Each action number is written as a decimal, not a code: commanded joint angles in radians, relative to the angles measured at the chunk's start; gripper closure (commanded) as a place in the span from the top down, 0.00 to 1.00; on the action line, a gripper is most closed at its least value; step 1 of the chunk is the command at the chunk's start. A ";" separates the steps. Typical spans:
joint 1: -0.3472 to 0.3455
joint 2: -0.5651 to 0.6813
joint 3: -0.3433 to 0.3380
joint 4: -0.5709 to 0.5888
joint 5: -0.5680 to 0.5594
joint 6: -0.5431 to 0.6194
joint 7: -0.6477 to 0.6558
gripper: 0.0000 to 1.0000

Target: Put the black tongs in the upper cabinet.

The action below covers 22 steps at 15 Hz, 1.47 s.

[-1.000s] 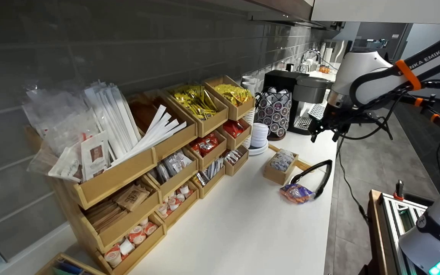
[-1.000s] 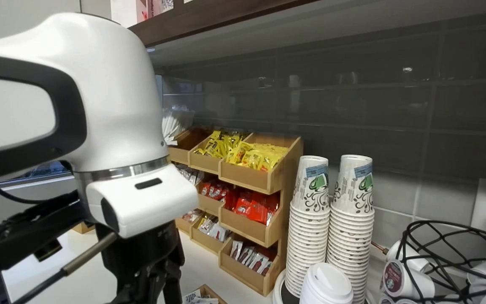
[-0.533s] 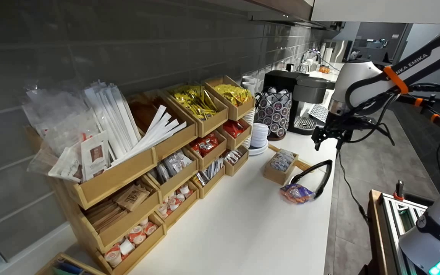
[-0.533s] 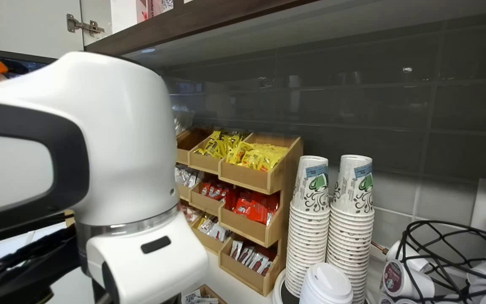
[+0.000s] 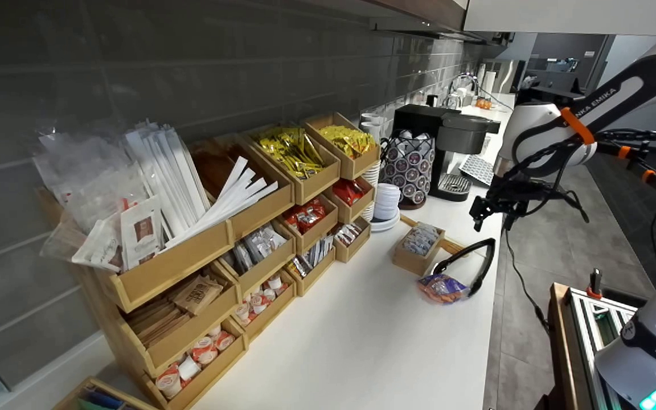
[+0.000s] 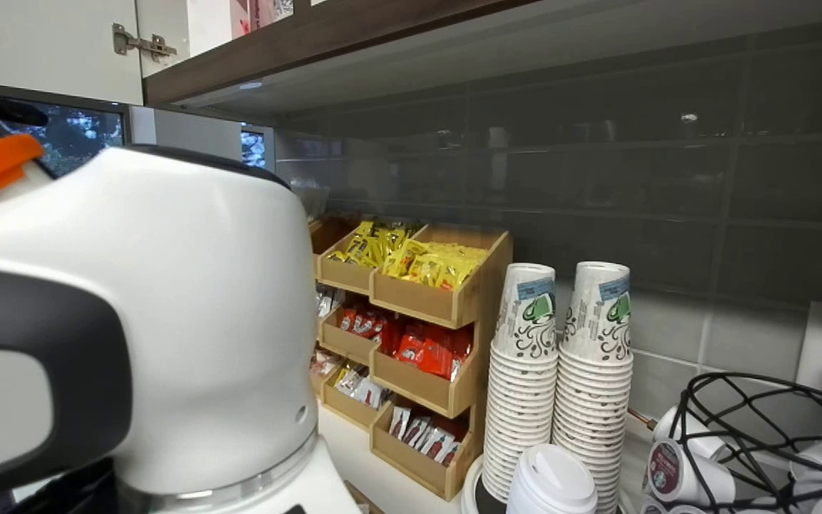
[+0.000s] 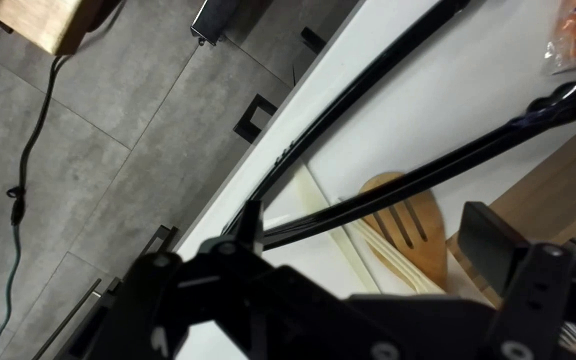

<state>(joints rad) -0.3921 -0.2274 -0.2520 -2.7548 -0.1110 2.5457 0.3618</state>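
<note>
The black tongs (image 5: 466, 251) lie spread on the white counter near its front edge. In the wrist view the tongs (image 7: 438, 170) have two long arms meeting at the lower left, by my left fingertip. My gripper (image 5: 493, 226) hangs above and behind the tongs in an exterior view. In the wrist view the gripper (image 7: 370, 232) is wide open, with nothing between its fingers. The left finger overlaps the tongs' joined end; contact cannot be told. The upper cabinet (image 6: 354, 43) shows its dark lower edge, with a pale door (image 6: 47, 43) open at the left.
A colourful packet (image 5: 443, 288) lies between the tongs' free ends. A small wooden box (image 5: 410, 263) stands beside them. A slotted wooden spatula (image 7: 430, 220) lies under one arm. The packet rack (image 5: 185, 250), cup stacks (image 6: 521, 414) and coffee machine (image 5: 459, 136) stand along the wall.
The arm and gripper have come down towards the counter, and the cabinet's open door and hinge have come into sight behind the arm. The tongs have not moved.
</note>
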 commanded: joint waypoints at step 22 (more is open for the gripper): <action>0.107 0.232 0.025 0.004 0.162 0.203 0.060 1.00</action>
<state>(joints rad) -0.3116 -0.0364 -0.2294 -2.7515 0.0022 2.7126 0.4253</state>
